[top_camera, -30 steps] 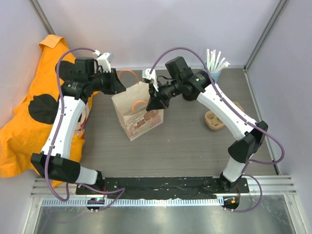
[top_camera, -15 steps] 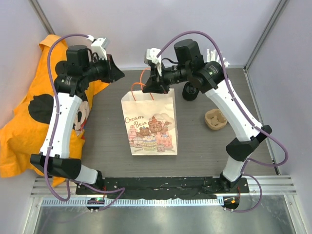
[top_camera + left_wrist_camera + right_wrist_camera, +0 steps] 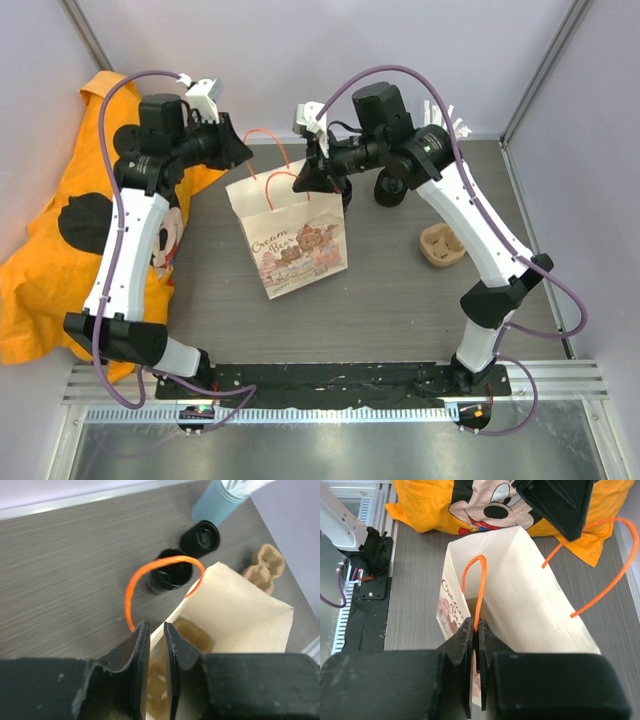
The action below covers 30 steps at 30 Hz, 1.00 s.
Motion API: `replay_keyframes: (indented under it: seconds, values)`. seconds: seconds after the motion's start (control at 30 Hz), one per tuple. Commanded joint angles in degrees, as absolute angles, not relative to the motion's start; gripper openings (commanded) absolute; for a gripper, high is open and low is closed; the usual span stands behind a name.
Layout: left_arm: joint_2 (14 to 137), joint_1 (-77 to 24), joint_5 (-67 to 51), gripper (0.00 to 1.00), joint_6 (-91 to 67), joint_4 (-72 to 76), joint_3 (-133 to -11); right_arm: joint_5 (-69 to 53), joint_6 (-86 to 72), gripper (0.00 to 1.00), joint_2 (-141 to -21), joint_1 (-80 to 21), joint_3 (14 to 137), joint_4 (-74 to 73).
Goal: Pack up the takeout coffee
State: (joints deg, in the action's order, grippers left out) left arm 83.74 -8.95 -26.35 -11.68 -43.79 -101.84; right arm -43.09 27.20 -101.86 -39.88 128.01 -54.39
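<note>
A cream paper bag [image 3: 295, 245] with cartoon print hangs tilted above the table, mouth open. My right gripper [image 3: 305, 180] [image 3: 476, 622] is shut on one orange handle [image 3: 479, 580] and holds that side up. The other handle [image 3: 160, 565] arches free. My left gripper [image 3: 243, 152] [image 3: 156, 626] hovers beside the free handle, above the bag's rim [image 3: 240, 605], jaws a narrow gap apart and wider than the paper. Two takeout coffee cups stand behind the bag, one [image 3: 170, 575] close to it and one lidded [image 3: 201, 537]. In the top view a black cup [image 3: 390, 190] shows partly under the right arm.
A light blue cup of white straws [image 3: 445, 125] [image 3: 220, 502] stands at the back right. The tan pulp cup tray [image 3: 443, 245] [image 3: 264, 567] lies right of the bag. An orange Mickey cloth bag [image 3: 60, 230] [image 3: 495, 505] covers the left side.
The paper bag has swung from facing the camera upright to tilted and shifted left. My left jaws have parted slightly. The right gripper keeps its hold on the handle.
</note>
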Motion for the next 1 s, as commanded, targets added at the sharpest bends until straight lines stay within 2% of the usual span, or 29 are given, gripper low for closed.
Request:
replay_keyframes:
  seconds: [0.0, 0.17, 0.3, 0.4, 0.6, 0.7, 0.73, 0.83, 0.87, 0.93, 0.97]
  values:
    - [82.9, -5.5, -20.8, 0.21, -11.6, -41.0, -104.8, -41.7, 28.6, 0.08, -103.9, -39.8, 132.6, -52.1]
    - [80.9, -0.3, -20.7, 0.21, -12.7, -40.8, -105.1, -44.5, 29.2, 0.08, -103.0, -39.9, 133.2, -54.8]
    - [79.2, -0.3, -22.2, 0.21, -12.4, -41.2, -102.0, -45.5, 31.5, 0.08, -97.0, -39.8, 113.3, -54.7]
    - [79.4, -0.3, -24.3, 0.21, -13.2, -40.6, -100.6, -44.5, 31.9, 0.07, -94.6, -39.8, 104.4, -53.6]
    - [81.9, -0.3, -34.2, 0.22, -15.6, -37.8, -102.1, -45.2, 30.7, 0.07, -92.5, -39.5, 104.1, -53.6]
    - [84.4, -0.3, -37.5, 0.28, -16.4, -35.4, -103.5, -44.9, 30.8, 0.08, -93.0, -39.3, 105.6, -54.1]
    - [84.9, -0.3, -39.8, 0.34, -16.6, -34.6, -103.9, -44.9, 30.8, 0.09, -93.0, -39.3, 105.9, -54.1]
    - [87.7, -1.2, -41.7, 0.42, -15.4, -32.7, -105.2, -45.3, 30.7, 0.26, -93.0, -39.0, 106.8, -54.4]
    - [88.3, -1.8, -41.9, 0.43, -14.9, -32.4, -105.5, -45.2, 30.7, 0.39, -93.0, -39.0, 107.0, -54.5]
    - [90.0, -3.1, -42.4, 0.44, -14.2, -32.3, -106.1, -45.0, 30.4, 0.52, -93.0, -38.7, 108.4, -54.8]
    - [90.5, -3.5, -42.9, 0.44, -13.9, -32.0, -106.1, -44.9, 30.3, 0.55, -93.0, -38.5, 109.8, -54.9]
